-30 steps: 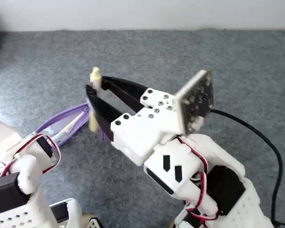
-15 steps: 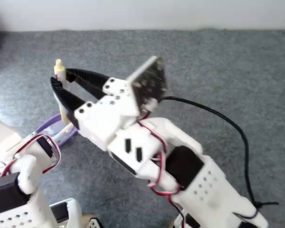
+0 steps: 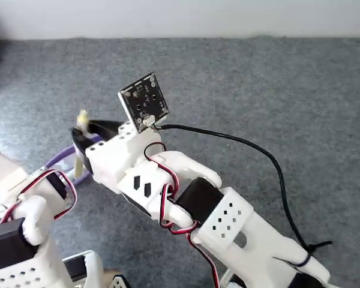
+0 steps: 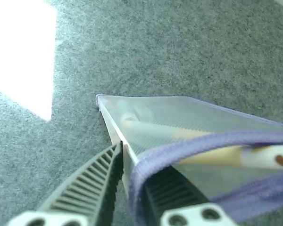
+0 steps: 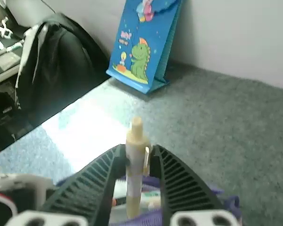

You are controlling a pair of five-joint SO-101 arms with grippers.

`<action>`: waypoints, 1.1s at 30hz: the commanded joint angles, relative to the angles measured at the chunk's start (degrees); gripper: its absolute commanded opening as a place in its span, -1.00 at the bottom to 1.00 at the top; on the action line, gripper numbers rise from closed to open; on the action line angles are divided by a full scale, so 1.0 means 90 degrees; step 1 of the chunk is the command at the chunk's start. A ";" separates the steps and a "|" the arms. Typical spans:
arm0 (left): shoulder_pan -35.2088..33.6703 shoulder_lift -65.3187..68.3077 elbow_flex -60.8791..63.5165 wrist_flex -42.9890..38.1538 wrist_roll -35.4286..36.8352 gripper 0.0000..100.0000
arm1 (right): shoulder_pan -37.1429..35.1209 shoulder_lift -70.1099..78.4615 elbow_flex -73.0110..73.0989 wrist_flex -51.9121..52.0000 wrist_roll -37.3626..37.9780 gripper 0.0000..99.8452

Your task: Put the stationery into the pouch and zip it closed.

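right arm (image 3: 186, 198) is stretched long and low across the grey table (image 3: 276, 78), wrist bent down, camera board (image 3: 144, 102) tipped up behind the wrist with a black cable (image 3: 258, 150) trailing off it. out front, the right pincer (image 3: 81, 139) is clamped on the pen (image 3: 81, 141), and from the wrist you see it plainly: right pincer (image 5: 136, 151) squeezing the cream pen (image 5: 134, 155) from both sides, the pen upright, its top poking out past the fingertips, its lower end down between the jaws. just below those tips sits the pouch (image 3: 63, 157), its purple rim (image 5: 198, 202) showing under the fingers.

left arm (image 3: 24, 240) is folded up close to its base. the left pincer (image 4: 132, 162) is pinching the pouch (image 4: 179, 117) at its rim, one ribbed finger (image 4: 96, 181) outside, the other tucked under the purple edge, the edge caught between them. beyond the tips the clear pouch fans out flat on the table, and a second pen (image 4: 226, 155) lies inside it, right behind the rim.
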 commanded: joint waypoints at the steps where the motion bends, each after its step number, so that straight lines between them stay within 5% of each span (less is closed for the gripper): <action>1: -0.0010 -0.0137 -0.0015 0.0078 0.0068 -0.97 | -0.0044 -0.0269 -0.0059 0.0767 -0.0068 -0.55; 12: 0.0000 -0.0137 -0.0015 0.0088 0.0068 -0.97 | 0.0454 -0.1988 -0.0059 0.1773 -0.0029 -0.46; 17: 0.0000 -0.0137 -0.0015 0.0088 0.0068 -0.97 | 0.1158 -0.2320 -0.0068 0.1197 -0.0029 -0.97; 21: 0.0000 -0.0137 -0.0015 0.0088 0.0068 -0.97 | 0.1343 -0.2183 -0.0068 0.0464 -0.0029 -0.91; 33: 0.0000 -0.0137 -0.0015 0.0088 0.0068 -0.97 | -0.0249 0.0278 0.0947 0.0337 -0.0342 -0.98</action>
